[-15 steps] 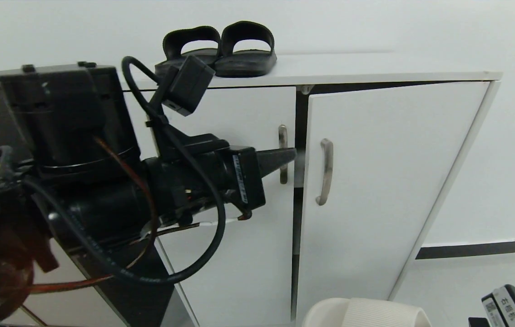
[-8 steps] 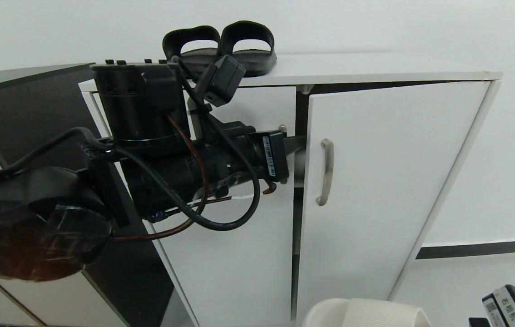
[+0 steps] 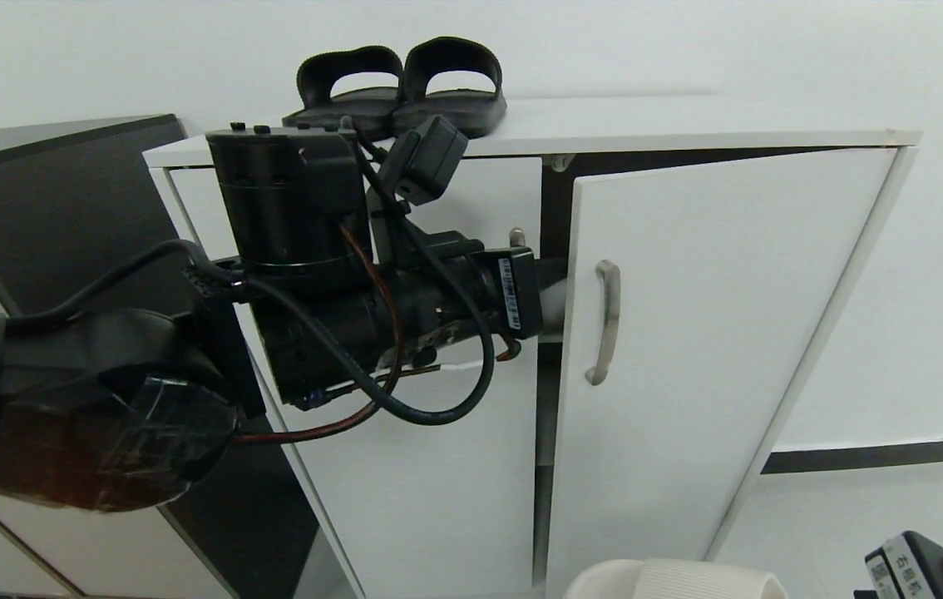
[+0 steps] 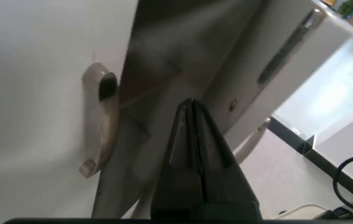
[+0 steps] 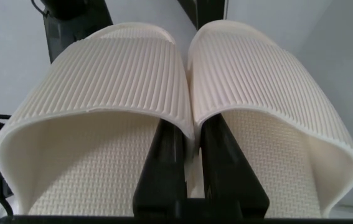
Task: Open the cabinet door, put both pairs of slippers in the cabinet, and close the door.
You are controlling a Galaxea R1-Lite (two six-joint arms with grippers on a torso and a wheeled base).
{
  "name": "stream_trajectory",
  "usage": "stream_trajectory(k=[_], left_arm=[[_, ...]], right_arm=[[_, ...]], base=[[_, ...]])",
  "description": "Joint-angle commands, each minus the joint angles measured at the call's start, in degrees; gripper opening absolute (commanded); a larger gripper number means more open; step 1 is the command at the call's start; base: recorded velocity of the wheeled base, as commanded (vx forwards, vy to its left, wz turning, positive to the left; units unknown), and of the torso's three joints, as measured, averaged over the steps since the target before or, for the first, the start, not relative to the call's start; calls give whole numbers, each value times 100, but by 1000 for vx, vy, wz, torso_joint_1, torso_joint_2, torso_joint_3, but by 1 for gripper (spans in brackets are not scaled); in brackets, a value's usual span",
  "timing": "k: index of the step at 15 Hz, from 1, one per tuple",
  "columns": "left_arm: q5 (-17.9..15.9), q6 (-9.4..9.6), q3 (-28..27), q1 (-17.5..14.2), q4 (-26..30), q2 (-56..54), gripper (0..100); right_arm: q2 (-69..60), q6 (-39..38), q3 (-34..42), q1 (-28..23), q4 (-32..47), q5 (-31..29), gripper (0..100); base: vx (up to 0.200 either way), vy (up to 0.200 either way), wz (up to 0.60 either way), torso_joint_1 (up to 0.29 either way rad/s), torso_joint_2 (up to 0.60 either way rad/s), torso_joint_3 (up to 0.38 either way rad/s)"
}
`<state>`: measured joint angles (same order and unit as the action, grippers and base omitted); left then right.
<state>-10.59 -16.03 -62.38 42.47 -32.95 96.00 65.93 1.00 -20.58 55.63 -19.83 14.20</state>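
The white cabinet (image 3: 688, 125) has two doors. My left gripper (image 3: 553, 279) is shut, its fingertips (image 4: 192, 109) pushed into the dark gap between the doors at handle height. The right door (image 3: 713, 333) stands slightly ajar, with its handle (image 3: 604, 320) just right of the gripper. The left door's handle (image 4: 101, 118) lies close beside the fingers. A black pair of slippers (image 3: 405, 87) sits on the cabinet top. My right gripper (image 5: 192, 134) is shut on the inner walls of a white ribbed pair of slippers (image 5: 164, 93), low in front of the cabinet (image 3: 671, 578).
A dark panel (image 3: 56, 208) stands left of the cabinet. A white wall with a black baseboard strip (image 3: 879, 456) runs behind on the right, above pale floor.
My left arm pushed forward and right, sliding its shut fingers into the gap between the doors. The right door's edge and handle swung slightly outward.
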Motion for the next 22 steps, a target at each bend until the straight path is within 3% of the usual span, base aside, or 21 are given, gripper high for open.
stream_trajectory(k=[1,3,6,9,11,13,16,18,19,21,22], left_arm=[[-4,-14,68,95,-1,-38,0],[-4,-14,595,481,-18,-407,0],[-13,-5,850,1176,-18,-591,0],[93,30,947,1264,-177,-591,0],[427,144,1360,631,-704,-793,0],[673,232,1773,-187,-616,-1505,0],[1314,241,2221,-784,421,-3026,0],[1534,241,2327,-1118,1370,-3878,0],[1806,214,2634,-1180,2153,-4485,0],[2624,197,3241,-1303,2276,-5223,0],[2650,206,3329,-1426,2284,-5390,0]], right_arm=[[-1,41,80,45,6,4,0],[-124,621,467,238,15,65,0],[-326,726,660,370,15,399,0],[-89,744,581,396,-64,382,0],[351,375,238,273,-258,-137,0],[799,-838,-333,449,-311,-1130,0],[1818,-2262,-1300,634,-618,-2396,0],[2513,-2499,-1678,625,-812,-3248,0],[3084,-2499,-1924,625,-1172,-4022,0],[3875,-2482,-2293,581,-1761,-4637,0],[3998,-2473,-2381,537,-1831,-4760,0]], base=[[-200,0,0,12,7,2],[-200,0,0,0,7,2],[-200,0,0,-2,2,2],[-200,0,0,1,2,1],[0,0,0,0,0,0],[0,0,0,0,0,0],[0,0,0,0,0,0],[0,0,0,0,0,0],[0,0,0,0,0,0],[0,0,0,0,0,0],[0,0,0,0,0,0]])
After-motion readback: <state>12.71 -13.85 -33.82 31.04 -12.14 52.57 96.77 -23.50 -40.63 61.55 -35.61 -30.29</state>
